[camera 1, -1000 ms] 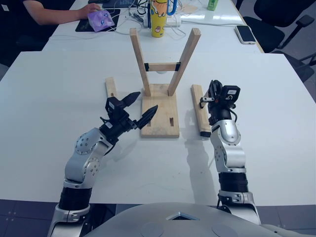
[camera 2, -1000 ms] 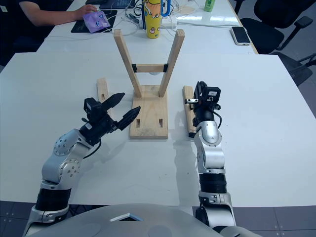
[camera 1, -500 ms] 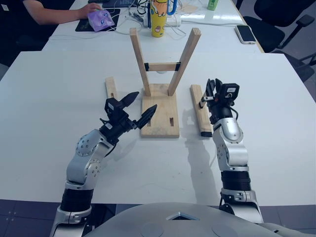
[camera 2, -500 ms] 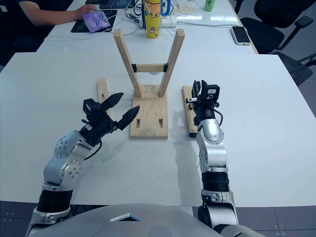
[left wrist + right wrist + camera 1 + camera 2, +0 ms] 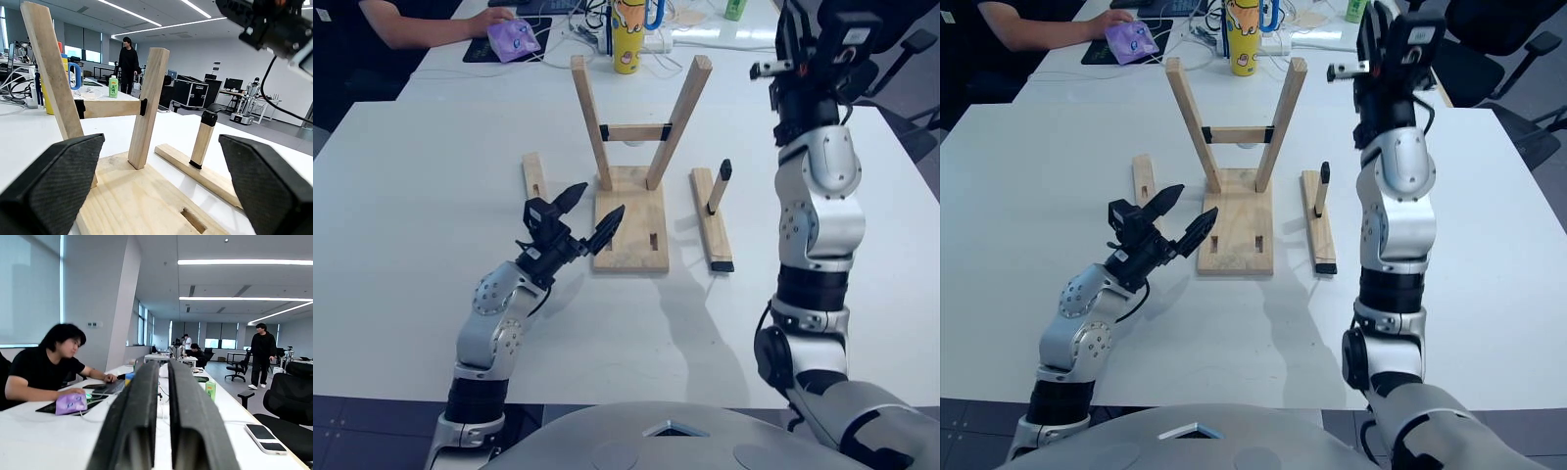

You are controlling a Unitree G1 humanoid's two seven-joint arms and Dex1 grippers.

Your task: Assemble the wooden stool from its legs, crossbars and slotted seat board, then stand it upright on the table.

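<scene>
On the white table (image 5: 421,196) we see, farthest left, a loose leg (image 5: 533,174) lying flat, just beside the left edge of the seat board (image 5: 631,240).

The left gripper (image 5: 597,201) hovers low over the table by the board's near left corner. Its two dark fingers are spread wide apart and grasp nothing. In the left wrist view they frame the board and the parts standing on it.

The seat board lies flat in the middle of the table, with two slots open in its near half. From its far half two legs rise and lean outward, the left one (image 5: 590,122) and the right one (image 5: 679,119). A crossbar (image 5: 636,132) joins them about halfway up.

Just to the right of the board another leg (image 5: 713,235) lies flat, apart from the board. A short black-capped crossbar (image 5: 718,186) stands on it, slightly tilted.

Farthest right, the right gripper (image 5: 790,34) is held high above the table's far right part. In the right wrist view its fingers (image 5: 142,421) are pressed nearly together with nothing between them.
</scene>
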